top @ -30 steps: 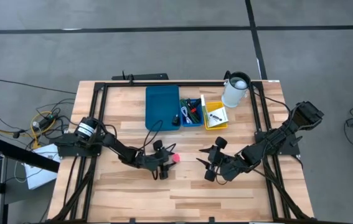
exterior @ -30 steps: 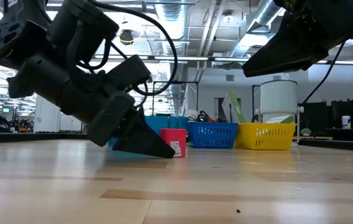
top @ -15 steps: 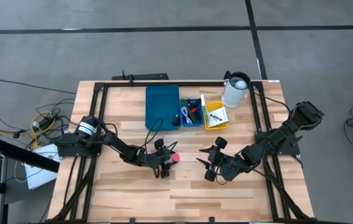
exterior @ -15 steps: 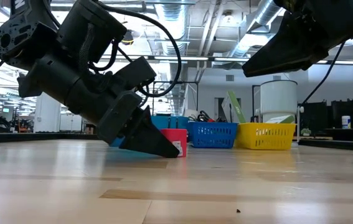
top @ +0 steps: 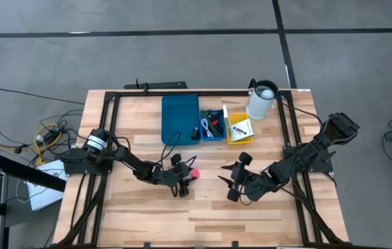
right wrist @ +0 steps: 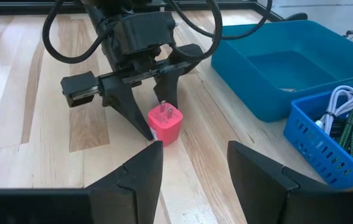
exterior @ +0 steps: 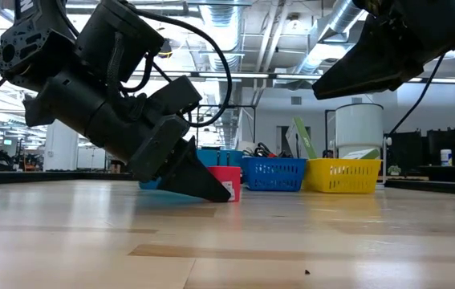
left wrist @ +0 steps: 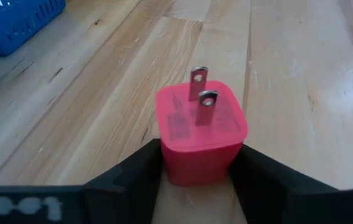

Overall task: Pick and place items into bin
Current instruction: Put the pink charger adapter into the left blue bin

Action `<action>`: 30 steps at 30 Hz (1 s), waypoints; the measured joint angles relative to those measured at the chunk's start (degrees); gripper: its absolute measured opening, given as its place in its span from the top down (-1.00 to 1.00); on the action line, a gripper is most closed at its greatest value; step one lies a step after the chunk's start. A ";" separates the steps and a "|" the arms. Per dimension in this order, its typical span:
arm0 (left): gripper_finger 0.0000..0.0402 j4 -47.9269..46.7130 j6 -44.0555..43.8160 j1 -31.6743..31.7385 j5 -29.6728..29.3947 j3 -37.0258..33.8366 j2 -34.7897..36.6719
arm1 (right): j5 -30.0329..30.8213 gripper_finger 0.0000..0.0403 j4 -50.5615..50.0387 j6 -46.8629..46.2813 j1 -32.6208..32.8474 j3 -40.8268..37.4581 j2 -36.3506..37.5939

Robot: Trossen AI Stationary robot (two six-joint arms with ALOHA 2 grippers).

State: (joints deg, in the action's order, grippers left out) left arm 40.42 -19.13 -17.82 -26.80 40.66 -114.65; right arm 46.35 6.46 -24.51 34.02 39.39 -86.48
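Now the left gripper (left wrist: 195, 180) has its fingers (left wrist: 129, 177) set either side of the pink plug (left wrist: 201, 134), touching it, prongs up on the table (left wrist: 301, 74). Well apart, the right gripper (right wrist: 188, 165) waits with fingers parted and empty, so the left arm is nearer.

A plug (left wrist: 201, 134) stands on the surface (top: 147, 214), prongs up, between the left pincer's (top: 187, 178) fingers. Beyond it sits a tray (top: 180, 119), with two baskets (top: 213, 124) and a jug (top: 261, 101) to the tray's right. The right pincer (top: 227, 181) hangs right of the plug.
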 joint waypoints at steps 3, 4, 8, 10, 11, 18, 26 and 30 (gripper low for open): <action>0.24 0.02 -0.05 -0.02 -0.02 0.00 0.02 | -0.01 0.14 0.00 0.00 0.02 0.01 0.00; 0.27 0.04 -0.05 -0.02 0.00 0.00 0.04 | -0.02 0.14 0.00 0.00 0.02 0.01 0.00; 0.31 0.11 -0.77 -0.02 -0.04 0.00 0.04 | -0.41 0.16 0.00 0.00 0.02 0.01 0.00; 0.29 0.13 -1.15 -0.05 -0.64 0.00 0.04 | -1.06 0.16 0.00 0.00 0.02 0.01 0.00; 0.28 0.13 -1.16 -0.10 -0.95 0.00 0.04 | -1.35 0.16 0.00 0.00 0.02 0.01 0.00; 0.31 0.35 -1.57 -0.20 -2.44 -0.04 0.04 | -1.46 0.16 -0.01 0.00 0.02 0.01 0.00; 0.30 3.74 -0.99 -0.17 -4.68 -0.07 0.02 | -1.51 0.15 0.00 0.00 0.02 0.01 0.00; 0.30 5.15 0.18 -0.17 -5.52 -0.07 0.37 | -1.54 0.15 0.00 0.00 0.09 0.01 0.00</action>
State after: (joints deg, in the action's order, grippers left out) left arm 45.57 -18.95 -18.00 -32.33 40.60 -114.28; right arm 44.80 6.46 -24.51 34.11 39.40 -86.48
